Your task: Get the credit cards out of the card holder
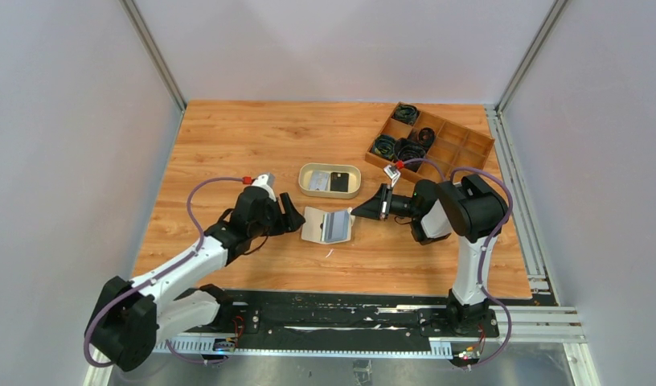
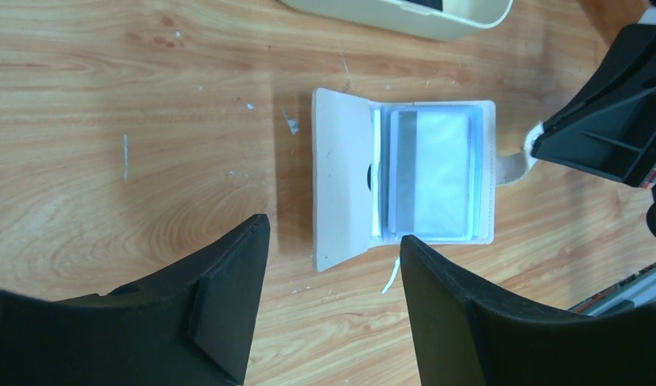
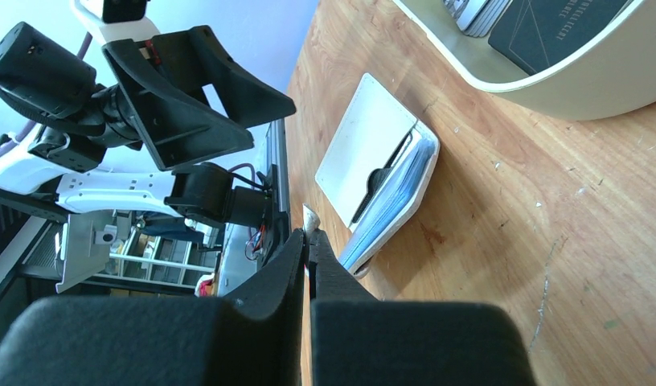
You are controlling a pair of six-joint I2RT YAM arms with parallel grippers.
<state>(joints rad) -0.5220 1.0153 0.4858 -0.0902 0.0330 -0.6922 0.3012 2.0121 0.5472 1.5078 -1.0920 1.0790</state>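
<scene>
The card holder [image 1: 329,226] is held open above the table [image 1: 228,145] at the centre of the top view, just below the oval dish [image 1: 301,180]. In the left wrist view its left leaf stands tilted up. A pale blue card [image 2: 437,173] with a grey stripe sits in the pocket of the right leaf.

The right gripper [image 1: 362,212] comes in from the right of the frame. Its jaws are pressed together on the strap [image 2: 514,167] that sticks out of the holder's right edge, and a pale tip of the strap shows between them in the right wrist view.

The left gripper [image 2: 333,233] sits just left of the holder in the top view. Its jaws are spread wide with nothing between them, and in its own view they frame the holder's lower edge.

The step in hand looks like holding up the holder so a card can be drawn out. No card seems to be on its way out yet.

The next move probably falls to the left gripper. It has to reach past the raised leaf, close on an exposed edge of the card alone, and slide it out while the right gripper keeps the holder from following. The card is thin and sits snug in its sleeve, so the jaws could slip off it or catch the sleeve as well.

The dish already holds a pale flat item and a dark one, so it is the likely place for the card.
</scene>
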